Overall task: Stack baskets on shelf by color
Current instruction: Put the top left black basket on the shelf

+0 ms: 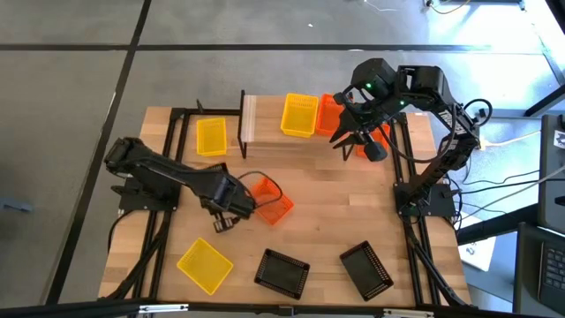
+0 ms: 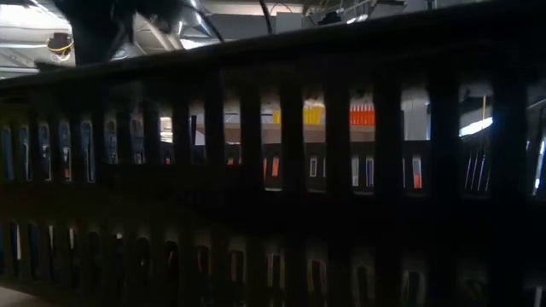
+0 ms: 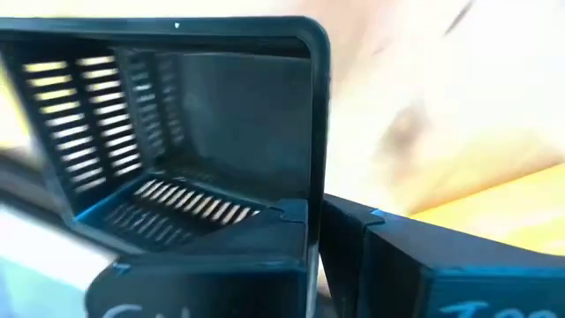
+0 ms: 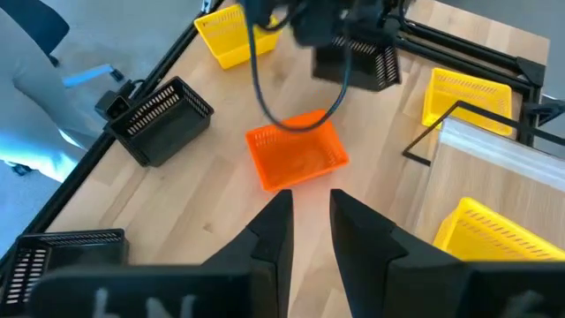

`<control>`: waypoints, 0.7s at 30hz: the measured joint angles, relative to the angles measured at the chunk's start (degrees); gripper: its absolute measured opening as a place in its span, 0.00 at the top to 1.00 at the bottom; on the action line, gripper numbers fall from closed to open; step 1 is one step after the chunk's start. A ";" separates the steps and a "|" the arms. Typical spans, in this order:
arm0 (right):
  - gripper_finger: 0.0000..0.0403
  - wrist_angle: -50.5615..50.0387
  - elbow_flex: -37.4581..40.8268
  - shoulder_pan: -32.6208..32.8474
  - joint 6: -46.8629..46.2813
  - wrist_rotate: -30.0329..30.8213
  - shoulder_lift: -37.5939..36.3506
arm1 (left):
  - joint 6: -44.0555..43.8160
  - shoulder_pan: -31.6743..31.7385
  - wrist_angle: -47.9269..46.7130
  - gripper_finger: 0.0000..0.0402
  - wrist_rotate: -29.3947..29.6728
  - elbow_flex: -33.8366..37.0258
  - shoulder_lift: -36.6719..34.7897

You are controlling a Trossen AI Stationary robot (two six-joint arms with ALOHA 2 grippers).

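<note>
My left gripper is shut on a black basket over the table's middle left, next to an orange basket lying on the tabletop. My right gripper is open and hovers at the far right, by the shelf. A yellow basket and an orange one stand side by side just right of the plank. More orange shows behind the right gripper. Two black baskets and a yellow one rest near the near edge. Another yellow basket stands left of the shelf. My left gripper pinches one side wall of the black basket, one finger inside the basket and the other outside. In the right wrist view the basket hangs below the gripper and appears to be off the table.
A black metal frame runs along the table's left and right sides. The wall of a black basket fills the low view, with yellow and orange seen through its slots. Bare wood lies mid-table.
</note>
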State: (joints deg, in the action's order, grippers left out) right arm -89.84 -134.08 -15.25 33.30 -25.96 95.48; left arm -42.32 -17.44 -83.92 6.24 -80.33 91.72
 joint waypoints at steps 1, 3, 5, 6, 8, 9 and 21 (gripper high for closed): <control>0.82 -0.04 0.00 0.00 0.00 0.00 0.00 | 0.07 -0.02 -1.75 1.00 0.67 -1.79 -0.43; 0.82 -0.09 0.00 0.00 0.14 -0.37 0.00 | 0.39 0.12 -5.27 1.00 2.28 -4.93 -1.01; 0.82 -0.11 0.00 0.00 0.99 -1.93 0.00 | 2.39 0.33 -6.06 1.00 4.25 -7.80 -1.16; 0.82 -0.11 0.00 0.00 1.76 -3.14 0.00 | 4.41 0.68 -6.03 1.00 5.38 -8.85 -1.26; 0.82 -0.13 0.00 0.00 2.93 -5.47 0.00 | 8.73 1.77 -5.99 1.00 7.41 -11.46 -1.09; 0.82 -0.13 0.00 0.00 2.99 -6.12 0.00 | 10.87 2.55 -5.88 1.00 8.12 -12.53 -1.12; 0.82 3.45 0.02 0.01 -4.20 12.94 0.00 | 35.87 15.41 -2.63 1.00 19.80 -21.45 -0.91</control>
State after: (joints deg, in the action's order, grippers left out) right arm -86.39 -134.06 -15.24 29.10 -13.01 95.48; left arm -6.44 -2.04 -86.55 26.04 -101.79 90.80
